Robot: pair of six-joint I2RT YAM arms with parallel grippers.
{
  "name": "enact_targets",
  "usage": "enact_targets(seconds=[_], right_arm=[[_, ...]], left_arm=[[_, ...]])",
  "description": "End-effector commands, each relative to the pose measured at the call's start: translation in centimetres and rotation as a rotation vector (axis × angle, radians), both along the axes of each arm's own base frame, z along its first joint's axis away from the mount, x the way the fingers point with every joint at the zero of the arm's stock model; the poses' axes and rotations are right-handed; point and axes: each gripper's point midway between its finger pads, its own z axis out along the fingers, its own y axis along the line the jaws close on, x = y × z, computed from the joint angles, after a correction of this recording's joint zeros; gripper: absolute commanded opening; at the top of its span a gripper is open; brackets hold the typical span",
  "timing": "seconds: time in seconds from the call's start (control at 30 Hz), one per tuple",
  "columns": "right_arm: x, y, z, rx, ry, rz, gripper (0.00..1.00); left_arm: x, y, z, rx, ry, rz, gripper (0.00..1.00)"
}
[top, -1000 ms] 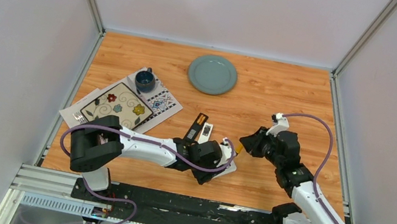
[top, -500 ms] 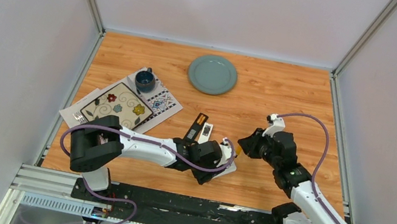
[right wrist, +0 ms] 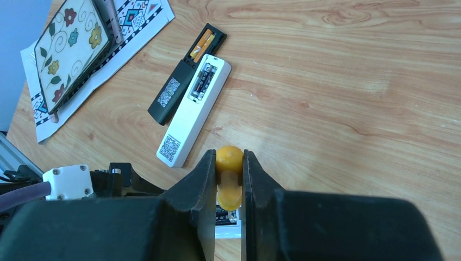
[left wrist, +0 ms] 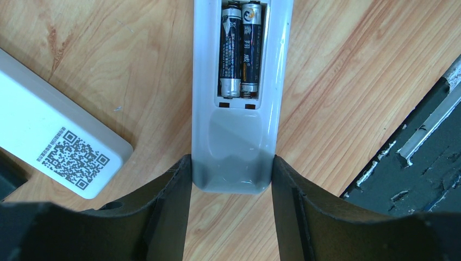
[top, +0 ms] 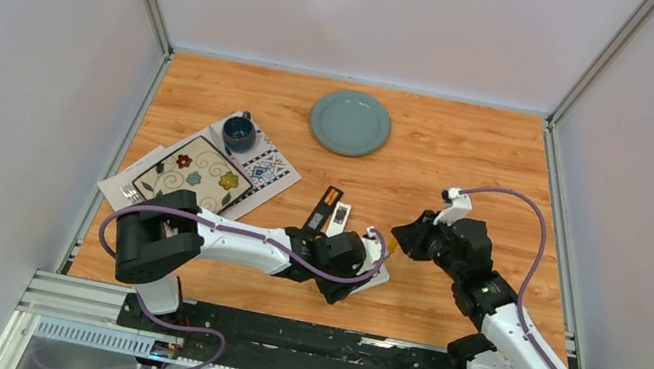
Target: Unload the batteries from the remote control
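White remote (left wrist: 234, 157), battery compartment open, lies on the wooden table (left wrist: 337, 81) with its rounded end pinched between the fingers of the left pincer (left wrist: 232, 174). Two black batteries (left wrist: 230, 54) sit side by side in that compartment, printed with Chinese lettering too small to read. A second white remote (left wrist: 51, 141) just beside it bears a QR code label, and the right pincer (right wrist: 228, 160) is pressed onto the yellow handle of a screwdriver (right wrist: 229, 187).
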Motion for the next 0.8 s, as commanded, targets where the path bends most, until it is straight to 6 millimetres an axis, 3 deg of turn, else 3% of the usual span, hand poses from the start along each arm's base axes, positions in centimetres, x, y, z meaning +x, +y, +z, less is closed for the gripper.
enact_targets(seconds=[0.0,0.3,0.77], right_arm=[[0.7,1.2,2.4,0.035,-0.062,0.036,0.00],[1.5,1.4,0.7,0.010,-0.016,0.011,0.00],[2.6,1.3,2.2,-0.013,-0.066,-0.022,0.00]], left_arm=[[-1.0,0.6,-0.3,0.015,0.041,-0.005,0.02],[-1.0,0.7,-0.2,0.024,0.040,-0.011,0.01],[-1.0,0.8,-0.2,0.033,0.039,-0.017,0.00]])
